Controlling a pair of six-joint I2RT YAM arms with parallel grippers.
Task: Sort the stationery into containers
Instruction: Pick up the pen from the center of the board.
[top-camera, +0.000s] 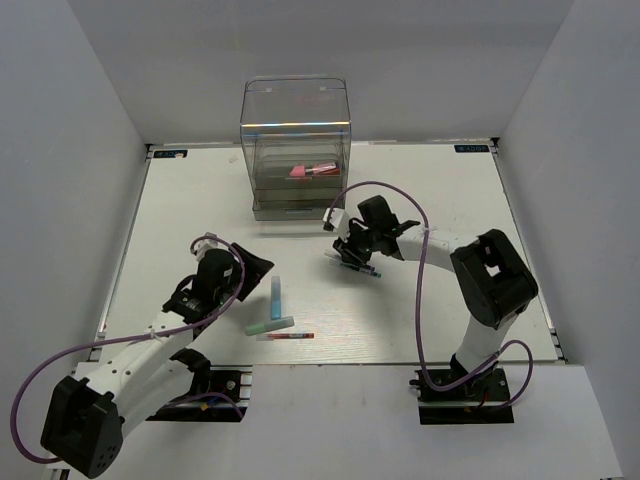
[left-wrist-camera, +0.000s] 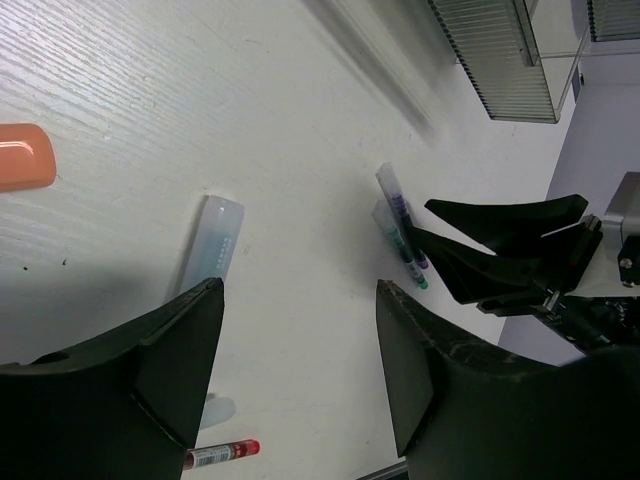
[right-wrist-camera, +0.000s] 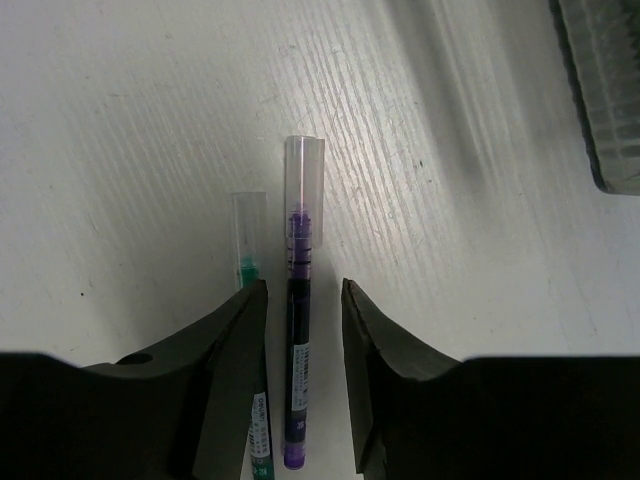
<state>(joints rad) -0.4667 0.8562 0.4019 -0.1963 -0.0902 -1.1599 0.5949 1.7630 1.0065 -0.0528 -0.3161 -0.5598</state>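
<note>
The clear container (top-camera: 295, 140) stands at the back of the table with pink pieces (top-camera: 312, 171) in a drawer. My right gripper (right-wrist-camera: 303, 290) is open, low over the table, its jaws straddling a thin purple pen (right-wrist-camera: 300, 340) with a gap on each side. A thin green pen (right-wrist-camera: 248, 262) lies just beside it, partly under the left finger. My left gripper (left-wrist-camera: 300, 290) is open and holds nothing, above bare table. Near it lie a light blue marker (left-wrist-camera: 212, 245), a teal-green marker (top-camera: 270, 325) and a thin red pen (left-wrist-camera: 222, 455).
An orange rounded piece (left-wrist-camera: 20, 155) shows at the left edge of the left wrist view. The right gripper (left-wrist-camera: 510, 250) appears there beside the two thin pens (left-wrist-camera: 405, 235). A corner of the container's drawers (right-wrist-camera: 600, 100) sits to the upper right in the right wrist view.
</note>
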